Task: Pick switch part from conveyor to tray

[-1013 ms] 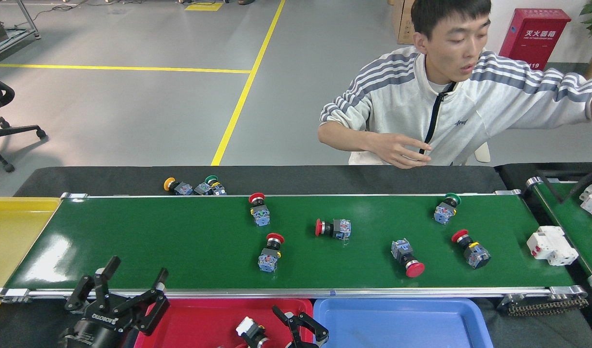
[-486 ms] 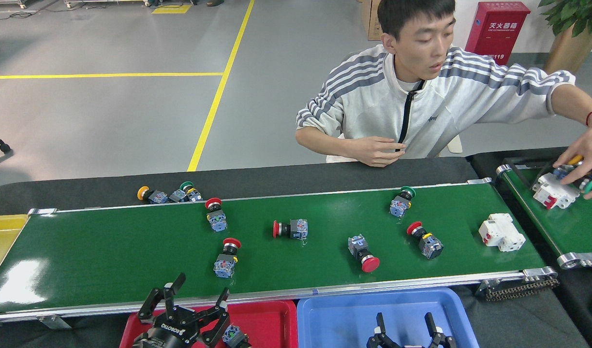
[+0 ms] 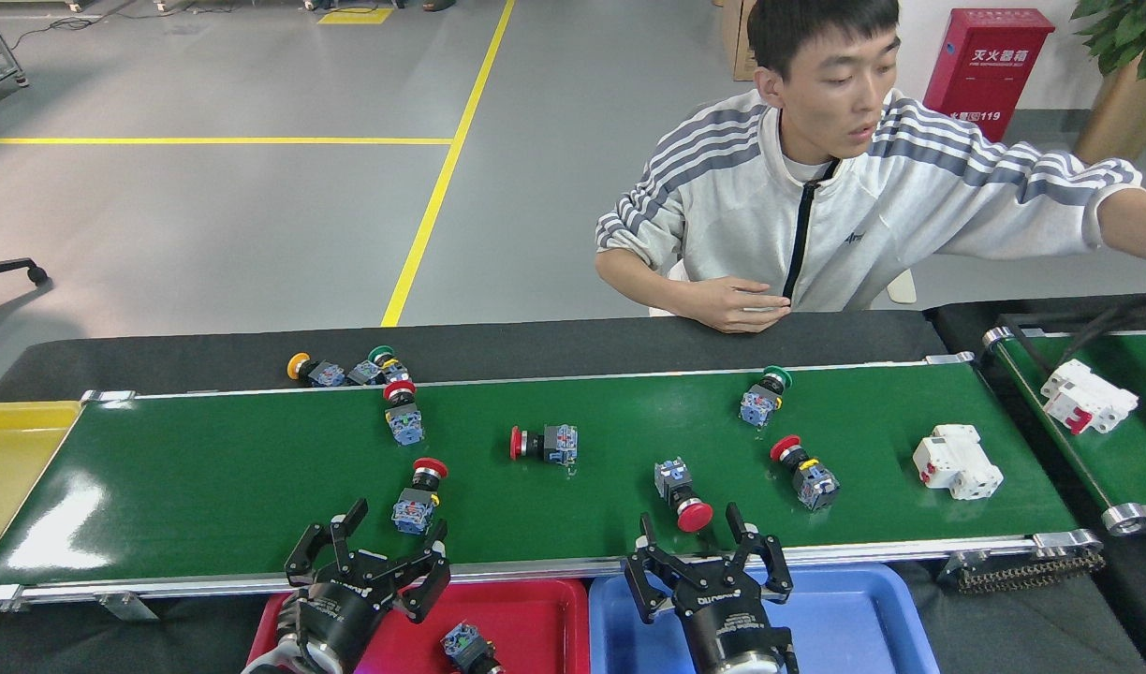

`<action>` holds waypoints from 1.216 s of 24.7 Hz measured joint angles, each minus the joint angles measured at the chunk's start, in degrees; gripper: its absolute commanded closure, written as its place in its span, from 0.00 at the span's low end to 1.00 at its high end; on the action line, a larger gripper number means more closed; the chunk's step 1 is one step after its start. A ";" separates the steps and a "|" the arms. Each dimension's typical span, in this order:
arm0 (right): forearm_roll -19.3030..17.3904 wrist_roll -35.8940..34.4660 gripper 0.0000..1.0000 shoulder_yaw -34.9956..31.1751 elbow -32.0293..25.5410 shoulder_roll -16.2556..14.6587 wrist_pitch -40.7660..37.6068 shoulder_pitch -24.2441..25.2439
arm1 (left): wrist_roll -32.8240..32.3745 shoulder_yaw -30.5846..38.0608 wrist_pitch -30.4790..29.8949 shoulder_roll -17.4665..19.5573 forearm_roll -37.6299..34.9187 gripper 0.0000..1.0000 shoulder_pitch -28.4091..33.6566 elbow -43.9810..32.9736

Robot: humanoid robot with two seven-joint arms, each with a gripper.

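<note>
At the bottom centre of the frame our right gripper [image 3: 697,548] stands wide open and empty at the near rail of the conveyor [image 3: 255,468], just below a red-capped switch part [image 3: 681,489] lying on the belt. Our left gripper [image 3: 374,554], lower left, is also spread wide and empty, just below another red-capped switch [image 3: 416,494]. One switch [image 3: 465,644] lies in the red tray [image 3: 536,622]; the blue tray [image 3: 854,618] is lower right.

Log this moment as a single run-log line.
left gripper: open, empty, at the conveyor near rail | right gripper: open, empty, near red-capped switch | red tray: one switch
</note>
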 measured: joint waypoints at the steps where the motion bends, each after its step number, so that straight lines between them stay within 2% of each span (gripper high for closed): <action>1: 0.02 0.17 0.17 -0.02 1.37 0.63 0.04 -0.99 | -0.09 -0.02 0.62 0.00 0.00 0.08 -0.82 1.22; 2: 0.03 0.32 0.32 -0.02 2.56 1.11 0.04 -1.89 | -0.09 -0.03 1.33 0.00 0.00 0.11 -1.59 2.37; 3: 0.05 0.50 0.50 -0.01 3.45 1.33 0.06 -2.56 | -0.07 -0.05 2.07 0.01 0.00 0.18 -2.27 3.45; 4: 0.10 0.60 0.62 0.00 4.06 1.35 0.10 -3.00 | -0.02 -0.06 2.50 0.02 0.00 0.25 -2.83 4.57; 5: 0.19 0.73 0.79 0.00 4.53 1.34 0.21 -3.26 | 0.07 -0.06 2.94 0.03 0.00 0.44 -3.14 5.28; 6: 0.46 0.97 0.88 0.01 4.69 1.32 0.25 -3.30 | 0.21 -0.06 3.02 0.10 0.01 0.71 -3.27 5.57; 7: 0.77 1.11 0.94 0.03 4.69 1.31 0.26 -3.30 | 0.32 -0.10 3.15 0.39 0.15 0.89 -3.17 5.52; 8: 1.14 1.25 0.98 0.03 4.69 1.27 0.26 -3.30 | 0.48 -0.13 3.04 0.59 0.29 0.93 -2.78 5.13; 10: 1.44 1.38 0.98 0.08 4.37 1.13 0.10 -3.22 | 1.77 -0.09 1.31 0.63 0.50 0.98 -1.06 3.46; 13: 1.51 1.58 0.98 2.04 1.48 0.38 -0.12 -2.05 | 3.91 0.08 -4.54 0.69 0.78 0.99 5.73 -4.74; 16: 1.52 0.93 0.97 7.75 -3.75 -2.65 -1.80 -0.25 | 4.80 0.36 -14.76 1.93 2.19 0.97 14.68 -15.63; 17: 1.53 0.61 0.79 10.44 -5.72 -3.99 -3.23 0.73 | 4.89 0.73 -18.71 2.36 2.78 0.95 17.74 -18.22; 18: 1.60 0.07 0.36 13.12 -7.29 -4.97 -4.38 1.83 | 4.95 1.22 -22.52 2.56 3.17 0.84 20.20 -19.57; 19: 1.94 -0.29 0.05 15.52 -8.07 -5.40 -5.43 2.60 | 4.95 1.56 -24.95 2.65 3.29 0.65 21.66 -20.00; 20: 2.58 -0.76 0.00 18.34 -8.35 -5.49 -6.17 3.07 | 4.97 1.83 -26.72 2.65 3.30 0.29 22.58 -20.14; 21: 3.14 -0.90 0.00 20.60 -8.47 -5.49 -6.40 3.31 | 4.97 2.16 -27.73 2.66 3.31 0.07 22.94 -20.22; 22: 3.36 -1.05 0.00 21.25 -8.45 -5.69 -6.40 3.27 | 4.99 2.69 -28.37 2.82 3.31 0.01 23.22 -20.23; 27: 3.49 -2.61 0.00 22.12 -9.33 -5.75 -7.22 3.31 | 5.13 7.44 -29.88 1.76 3.53 0.00 23.28 -20.41; 28: 3.48 -2.87 0.00 21.44 -9.94 -5.74 -7.28 3.56 | 5.17 9.11 -29.95 1.25 3.54 0.00 23.29 -20.42; 30: 3.41 -4.59 0.00 15.82 -11.52 -5.89 -7.65 6.18 | 5.26 13.89 -29.26 -0.58 3.55 0.00 23.51 -20.43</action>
